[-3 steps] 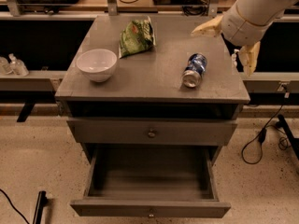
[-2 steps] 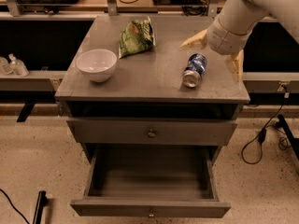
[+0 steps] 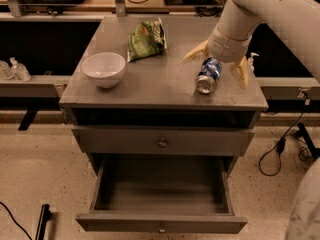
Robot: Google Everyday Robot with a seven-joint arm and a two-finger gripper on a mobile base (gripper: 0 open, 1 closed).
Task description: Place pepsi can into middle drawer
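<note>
Middle drawer (image 3: 161, 194) sits nearest the camera, pulled well out at the bottom of the grey cabinet, with low side walls, a flat floor and a small round knob (image 3: 161, 229) on its front edge. Just above it is a shut drawer front (image 3: 125, 140) with its own knob, and over that a dark open slot under the tabletop (image 3: 160, 86). On the tabletop, towards its right front, the pepsi can (image 3: 208, 75) lies on its side, one silver end turned to the camera and the blue body pointing back. The gripper (image 3: 214, 72) hangs over the can's rear half with its two yellowish fingers (image 3: 240, 73) spread wide, one on each side of the can, released and not clamped on it; whether either one touches the can cannot be told. At the left front stands a white bowl (image 3: 103, 70), well apart from the can. Farther back, near the middle, lies a green snack bag (image 3: 146, 38). The pale arm (image 3: 280, 14) runs up and off to the right.
</note>
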